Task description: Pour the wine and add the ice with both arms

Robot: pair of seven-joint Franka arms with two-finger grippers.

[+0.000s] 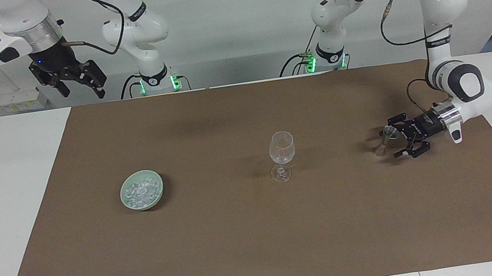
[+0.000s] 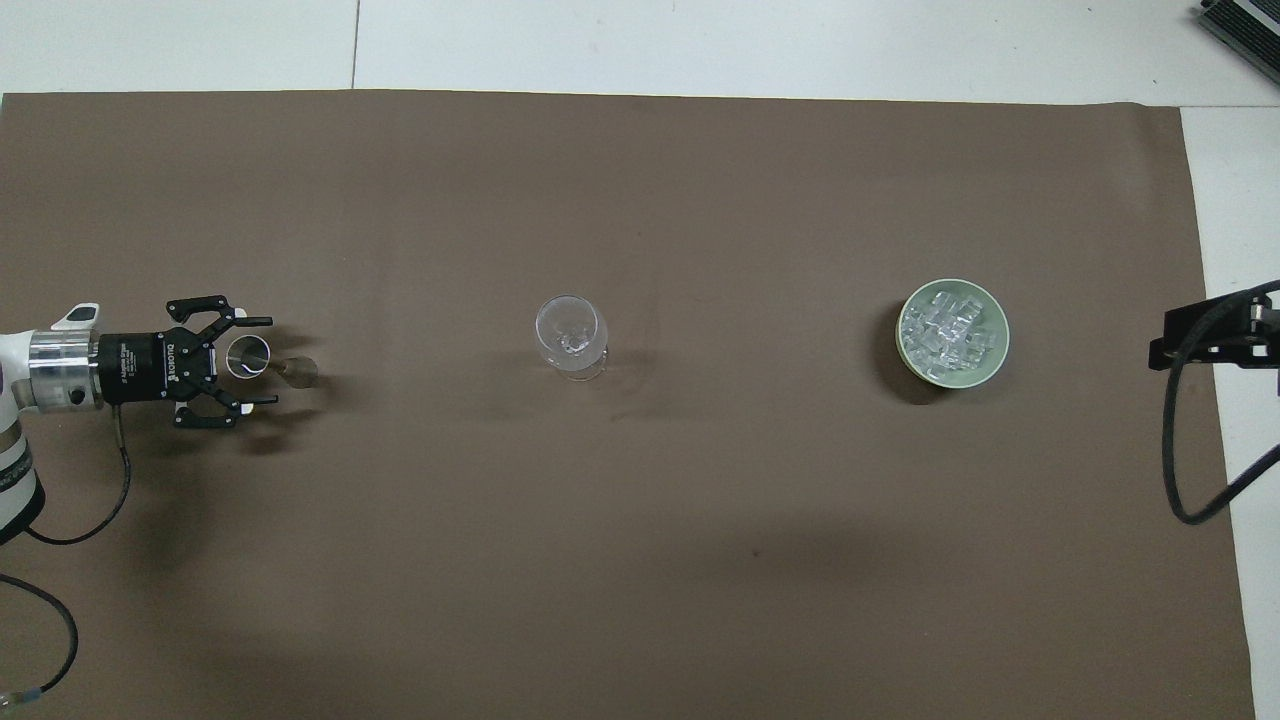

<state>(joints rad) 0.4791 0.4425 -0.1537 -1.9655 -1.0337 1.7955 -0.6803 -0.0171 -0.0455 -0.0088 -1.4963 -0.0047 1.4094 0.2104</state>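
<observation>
Nothing poured yet: left end effector (image 1: 394,141) spread open around small metal measuring cup (image 1: 388,135); right end effector (image 1: 77,83) open, waiting aloft.

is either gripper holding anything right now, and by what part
Nothing is held. The left gripper is open, its fingers on either side of the small metal measuring cup but not closed on it. The right gripper waits open in the air.
</observation>
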